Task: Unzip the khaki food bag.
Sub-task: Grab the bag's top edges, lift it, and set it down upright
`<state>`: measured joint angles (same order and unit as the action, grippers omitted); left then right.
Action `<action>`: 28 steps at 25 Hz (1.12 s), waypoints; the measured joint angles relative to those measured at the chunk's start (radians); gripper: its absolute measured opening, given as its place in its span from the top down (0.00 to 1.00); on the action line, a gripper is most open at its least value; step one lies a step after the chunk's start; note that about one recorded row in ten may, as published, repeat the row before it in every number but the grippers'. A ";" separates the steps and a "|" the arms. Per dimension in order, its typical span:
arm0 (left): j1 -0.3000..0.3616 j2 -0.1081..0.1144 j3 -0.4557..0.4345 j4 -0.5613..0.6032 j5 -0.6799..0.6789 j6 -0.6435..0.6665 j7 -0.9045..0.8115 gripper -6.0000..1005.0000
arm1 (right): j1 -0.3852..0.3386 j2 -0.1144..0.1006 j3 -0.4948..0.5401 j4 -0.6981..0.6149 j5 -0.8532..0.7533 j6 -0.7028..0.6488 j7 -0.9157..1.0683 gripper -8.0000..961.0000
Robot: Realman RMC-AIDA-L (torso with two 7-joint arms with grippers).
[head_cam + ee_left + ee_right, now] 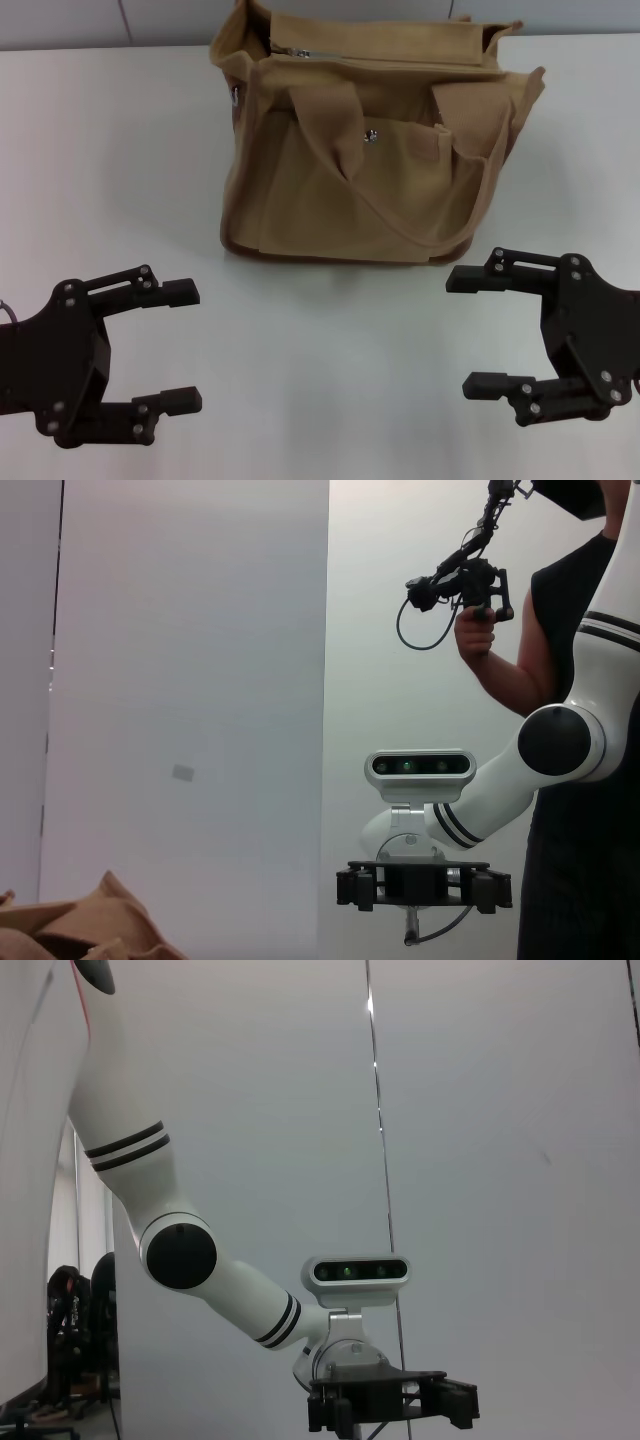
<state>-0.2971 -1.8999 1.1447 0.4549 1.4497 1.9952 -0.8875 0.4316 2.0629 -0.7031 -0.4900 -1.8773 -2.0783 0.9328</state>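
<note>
Desk: white flat desk (110,170) carrying the bag, with both arms held low over its near edge.
Bag: boxy khaki canvas food bag (330,200) with darker brown base trim stands upright at the far centre of the desk, well apart from both grippers.
Handle: one wide fabric handle droops over the front face.
Left gripper: black left gripper (175,345), near left, fingers spread, holding nothing.
Right gripper: black right gripper (480,330), near right, fingers spread, holding nothing.
Zipper: top zipper (300,52) runs along the bag's upper edge.
Snap: silver snap (371,135) sits on the front pocket.
</note>
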 joint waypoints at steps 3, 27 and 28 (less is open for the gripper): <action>-0.002 -0.001 0.000 0.000 0.000 0.000 -0.002 0.20 | 0.003 0.000 0.000 0.000 0.000 0.000 0.000 0.19; -0.086 -0.172 -0.295 -0.178 -0.078 -0.322 0.172 0.31 | 0.018 0.013 0.004 0.010 0.005 0.066 0.005 0.21; -0.098 -0.172 -0.295 -0.196 -0.090 -0.339 0.184 0.31 | 0.018 0.014 0.003 0.012 0.005 0.070 0.005 0.21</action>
<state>-0.3954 -2.0723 0.8493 0.2591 1.3593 1.6562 -0.7039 0.4497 2.0765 -0.7004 -0.4781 -1.8723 -2.0088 0.9378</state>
